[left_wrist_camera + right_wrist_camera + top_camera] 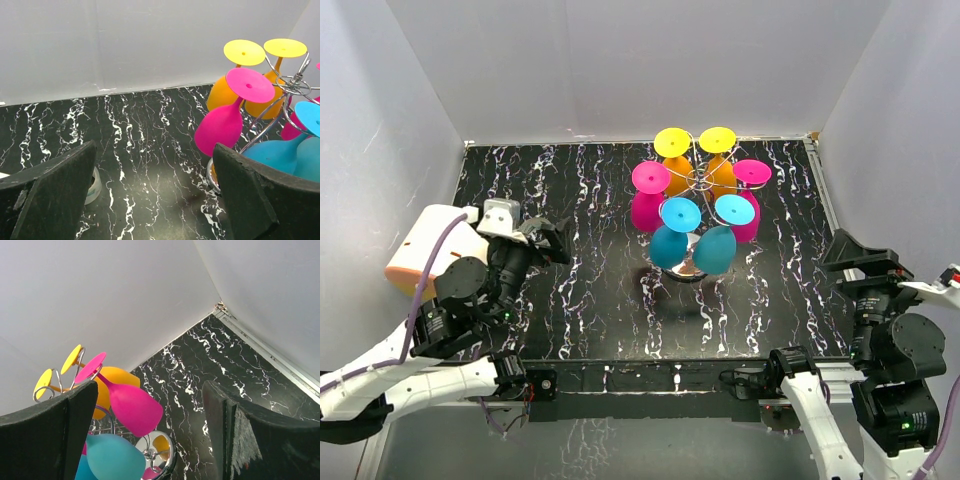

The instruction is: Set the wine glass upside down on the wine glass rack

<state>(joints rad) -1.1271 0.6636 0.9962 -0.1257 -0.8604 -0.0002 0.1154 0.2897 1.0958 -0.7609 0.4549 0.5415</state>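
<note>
Placement reads as finished: six wine glasses [679, 215] hang upside down on the wine glass rack [700, 182], ahead-right of the left hand [155, 150] and ahead-left of the right hand [150, 390], both hands spread wide and empty, no loose glass in view.

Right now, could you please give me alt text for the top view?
Six glasses hang upside down on a wire rack right of centre on a black marbled table: two yellow-footed orange, two pink, two blue. The left gripper and right gripper sit at the sides, empty.
</note>
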